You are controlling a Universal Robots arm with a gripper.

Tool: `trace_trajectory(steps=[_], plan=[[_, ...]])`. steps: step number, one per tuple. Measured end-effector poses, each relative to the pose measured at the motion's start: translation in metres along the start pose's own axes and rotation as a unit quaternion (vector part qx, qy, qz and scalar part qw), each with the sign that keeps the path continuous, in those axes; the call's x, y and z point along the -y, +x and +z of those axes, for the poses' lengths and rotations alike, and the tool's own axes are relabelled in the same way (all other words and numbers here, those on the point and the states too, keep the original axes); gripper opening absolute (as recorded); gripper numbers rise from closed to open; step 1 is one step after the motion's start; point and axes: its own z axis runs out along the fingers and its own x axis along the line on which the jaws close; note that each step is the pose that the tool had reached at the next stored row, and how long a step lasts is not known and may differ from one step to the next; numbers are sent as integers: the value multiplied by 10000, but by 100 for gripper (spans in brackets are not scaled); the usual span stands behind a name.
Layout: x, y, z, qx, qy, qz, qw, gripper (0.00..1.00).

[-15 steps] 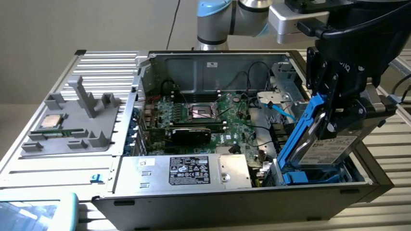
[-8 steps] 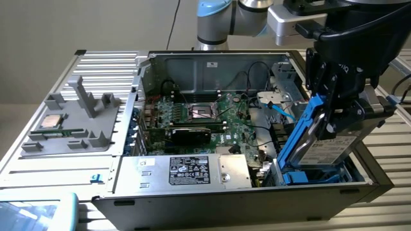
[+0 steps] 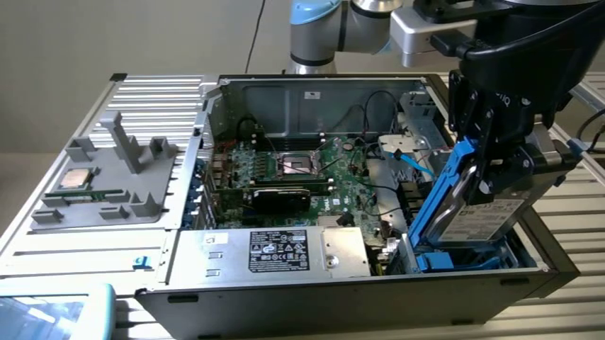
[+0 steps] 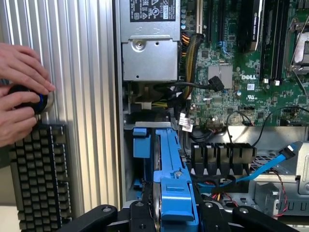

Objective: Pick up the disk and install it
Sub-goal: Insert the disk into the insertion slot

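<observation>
Open case (image 3: 331, 304) across the middle of the exterior view, on a ribbed table (image 3: 66, 251). Inside, green motherboard (image 3: 331, 180) at centre, with bare socket (image 3: 299, 164) and black card (image 3: 280, 199) just below. Power supply (image 3: 283, 251) along the lower wall. Blue cable (image 3: 413, 159) right of centre. Grey tray (image 3: 104, 191) at centre left, holding a chip (image 3: 78, 178). Keyboard (image 4: 41, 174) beside the case.

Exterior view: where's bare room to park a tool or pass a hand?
Free: the ribbed plate behind the grey fixture tray, plus its strip on the tray's near side. Crowded: the drive bay, where the end effector holds the disk among cables, and the motherboard.
</observation>
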Motion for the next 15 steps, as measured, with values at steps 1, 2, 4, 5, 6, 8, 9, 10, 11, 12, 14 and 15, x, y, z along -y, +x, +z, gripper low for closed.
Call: trace_trajectory(steps=[1, 2, 4, 5, 6, 8, 9, 10, 11, 12, 14, 15], plan=[[-1, 0, 2, 0, 5, 0, 10000, 37], [-3, -1, 4, 0, 9, 0, 10000, 37], [-8, -1, 11, -1, 16, 0, 10000, 37], [-11, -1, 15, 0, 19, 1, 10000, 37], [-14, -1, 20, 1, 22, 1, 10000, 37], [-19, -1, 27, -1, 27, 1, 10000, 37], [-20, -2, 30, 0, 30, 1, 10000, 37], [-22, -2, 34, 0, 32, 1, 10000, 37], [-23, -2, 39, 0, 34, 1, 10000, 37], [-24, -2, 42, 0, 35, 2, 10000, 37], [-26, -3, 51, 0, 38, 2, 10000, 37], [-27, -3, 55, 0, 39, 2, 10000, 37]])
